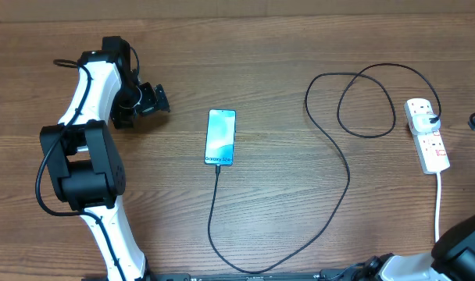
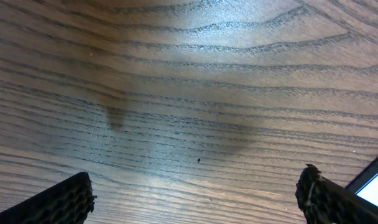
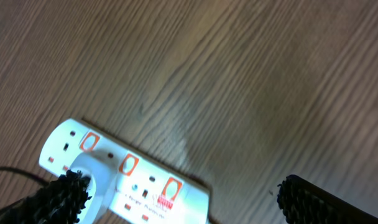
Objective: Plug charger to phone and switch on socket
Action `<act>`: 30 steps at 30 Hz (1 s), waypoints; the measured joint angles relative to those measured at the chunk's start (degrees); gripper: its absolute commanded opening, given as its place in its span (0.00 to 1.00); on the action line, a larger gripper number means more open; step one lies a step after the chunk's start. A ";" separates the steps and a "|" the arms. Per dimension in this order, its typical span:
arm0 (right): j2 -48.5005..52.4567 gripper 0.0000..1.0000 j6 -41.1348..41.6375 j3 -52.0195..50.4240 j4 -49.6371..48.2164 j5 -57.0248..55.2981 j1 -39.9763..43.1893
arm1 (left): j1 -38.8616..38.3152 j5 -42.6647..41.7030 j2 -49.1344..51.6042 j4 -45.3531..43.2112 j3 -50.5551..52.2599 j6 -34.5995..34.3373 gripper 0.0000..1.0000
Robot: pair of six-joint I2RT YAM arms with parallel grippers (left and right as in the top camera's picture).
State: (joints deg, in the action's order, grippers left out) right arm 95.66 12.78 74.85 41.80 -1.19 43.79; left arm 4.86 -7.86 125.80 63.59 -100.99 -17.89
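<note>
The phone [image 1: 220,137] lies flat mid-table with its light blue screen lit. One corner of it shows in the left wrist view [image 2: 372,183]. The charger cable [image 1: 331,140] meets the phone's near end, curves toward the front edge, then loops over to the socket [image 1: 427,140] at the right. The socket [image 3: 145,180] is a white strip with red switches and a plug at its far end. My left gripper [image 1: 148,100] stands open, left of the phone, over bare wood [image 2: 195,199]. My right gripper [image 3: 183,199] is open to the right of the socket, holding nothing.
The left arm's white and black links [image 1: 85,164] fill the left side of the table. The socket's white lead [image 1: 438,204] runs toward the front edge, beside the right arm's base [image 1: 464,242]. Bare wood lies between the phone and the cable loop.
</note>
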 measured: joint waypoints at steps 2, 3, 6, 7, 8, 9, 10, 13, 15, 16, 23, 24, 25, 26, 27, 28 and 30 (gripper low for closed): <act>1.14 1.00 -0.20 0.00 -1.16 0.15 0.00 | 0.00 0.00 0.00 0.00 0.00 0.00 1.00; 1.81 1.00 -0.39 0.00 -1.73 0.28 0.00 | 0.00 0.00 0.00 0.00 0.00 0.00 1.00; 3.93 1.00 -1.05 0.00 -2.21 0.33 0.00 | 0.00 0.00 0.00 0.00 0.00 0.00 1.00; 4.66 1.00 -1.22 0.00 -2.27 0.35 0.00 | 0.00 0.00 0.00 0.00 0.00 0.00 1.00; 5.53 1.00 -1.49 0.00 -2.32 0.37 0.00 | 0.00 0.00 0.00 0.00 0.00 0.00 1.00; 6.27 1.00 -1.68 0.00 -2.25 0.37 0.00 | 0.00 0.00 0.00 0.00 0.00 0.00 1.00; 6.99 1.00 -1.88 0.00 -2.25 0.35 0.00 | 0.00 0.02 0.00 0.02 0.00 0.00 1.00; 8.50 1.00 -2.27 0.00 -2.12 0.35 0.00 | 0.00 0.00 0.00 0.00 0.00 0.00 1.00; 8.68 1.00 -2.34 0.00 -2.10 0.37 0.00 | 0.00 0.00 0.00 -0.02 0.00 0.00 1.00; 8.68 0.99 -2.34 0.00 -2.08 0.44 0.00 | 0.00 0.02 0.00 0.00 0.00 0.00 1.00; 8.68 0.99 -2.78 -2.27 -6.34 1.25 -0.04 | 0.00 0.02 0.00 0.00 0.00 0.00 1.00; 8.72 0.99 -3.06 -2.69 -6.47 1.77 -0.04 | 0.00 0.02 0.00 0.00 0.00 0.00 0.99; 8.74 0.99 -3.48 -3.06 -6.64 2.34 -0.04 | 0.00 0.00 0.00 0.00 0.00 0.00 1.00; 8.79 1.00 -3.89 -3.23 -6.73 3.04 -0.07 | 0.00 0.00 0.00 0.00 0.00 0.00 1.00; 8.81 1.00 -4.20 -3.28 -6.71 3.63 -0.07 | 0.00 0.00 0.00 0.00 0.00 -0.02 1.00; 8.81 1.00 -4.39 -3.28 -6.86 4.02 -0.07 | 0.00 0.00 0.00 0.00 0.00 0.00 1.00; 8.87 1.00 -4.81 -3.28 -7.08 4.70 -0.07 | 0.00 0.00 0.00 0.00 0.00 0.00 1.00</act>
State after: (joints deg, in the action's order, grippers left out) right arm 104.53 7.97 71.57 34.72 3.51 43.72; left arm 4.86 -7.86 125.80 63.59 -100.99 -17.89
